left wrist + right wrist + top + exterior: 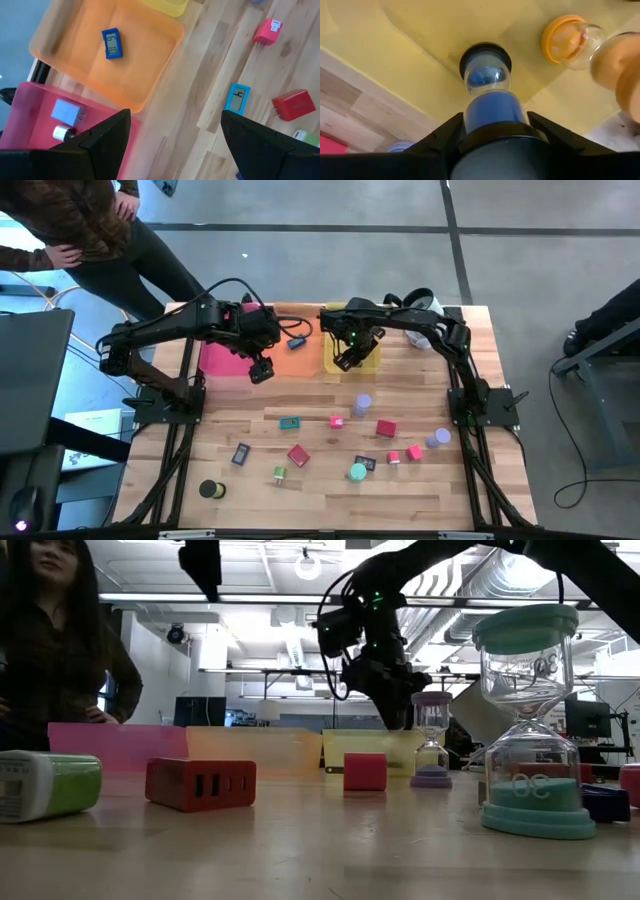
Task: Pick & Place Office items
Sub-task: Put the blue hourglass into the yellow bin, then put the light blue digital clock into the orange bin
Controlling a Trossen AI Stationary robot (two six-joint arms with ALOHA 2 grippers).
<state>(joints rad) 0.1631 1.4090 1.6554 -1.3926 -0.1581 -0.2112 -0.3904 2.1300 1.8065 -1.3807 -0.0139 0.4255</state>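
Item in hand: a blue sand timer [487,95], gripped between the jaws of the right gripper [347,358], which hangs over the yellow tray [366,363] at the far side of the desk [330,490]. The wrist view shows the timer's black end cap pointing down at the tray floor, apart from it or nearly touching; which, cannot be told. An orange sand timer [570,42] already lies in the same tray, just beside the jaws. Step judged: placing, at the point of release. The next move calls for lowering until the timer meets the tray, then spreading the jaws without knocking the orange one, and lifting clear. Left gripper [262,369]: jaws wide open and empty, hovering over the near edges of the pink tray [30,125] and the orange tray [150,65]; below and ahead of the jaws the orange tray holds a small blue clock [112,43], the pink one a pale charger [66,111]. Still loose on the desk, well apart from both sets of jaws: a teal clock [237,98], red charger blocks [294,104], a purple sand timer [432,740], a teal sand timer [535,730] and other small pieces. Task judged partly done, with most pieces not yet sorted. A person [90,230] stands beyond the desk's far left corner.
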